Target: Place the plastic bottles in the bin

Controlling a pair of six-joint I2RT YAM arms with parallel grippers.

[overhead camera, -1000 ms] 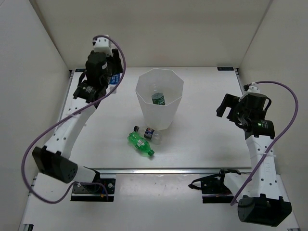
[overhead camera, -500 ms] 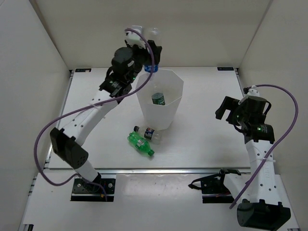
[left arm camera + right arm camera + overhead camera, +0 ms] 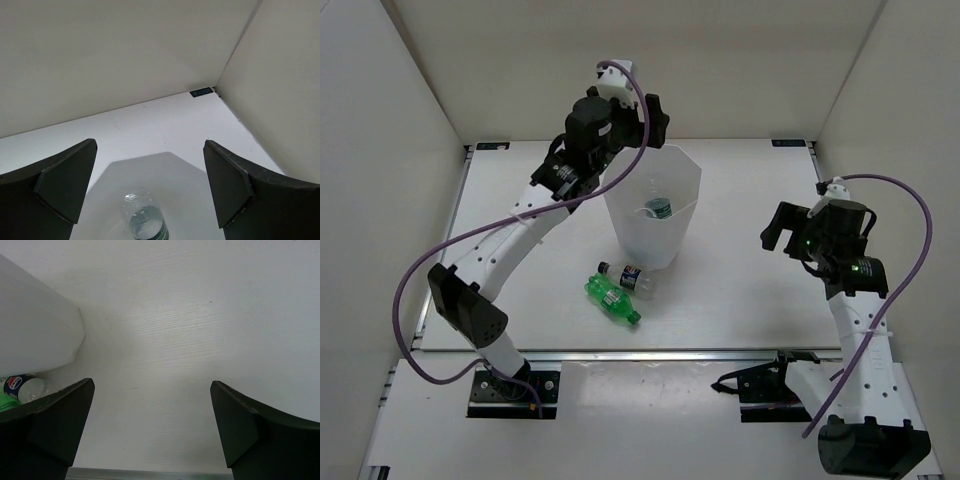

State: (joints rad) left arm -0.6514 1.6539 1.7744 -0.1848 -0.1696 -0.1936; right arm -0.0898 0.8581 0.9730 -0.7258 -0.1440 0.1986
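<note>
The tall white bin [image 3: 675, 235] stands mid-table. My left gripper [image 3: 648, 125] hovers over its far-left rim, open and holding nothing. In the left wrist view the left gripper [image 3: 150, 145] spreads wide above the bin [image 3: 195, 195], and a clear bottle [image 3: 145, 220] lies inside. From above, a bottle with a dark green label [image 3: 657, 209] shows in the bin. An all-green bottle [image 3: 612, 298] and a short clear bottle with a dark cap [image 3: 628, 277] lie on the table just in front of the bin. My right gripper [image 3: 778, 230] is open over the table at the right.
White walls close off the left, back and right of the table. In the right wrist view the right gripper [image 3: 151, 385] frames bare table, with the bin [image 3: 35, 335], the short bottle [image 3: 20, 387] and the green bottle [image 3: 4, 404] at the left edge.
My left arm swung from the table's back left to above the bin with a blue-labelled bottle. Its jaws opened and the bottle is out of them. The right arm shifted slightly.
</note>
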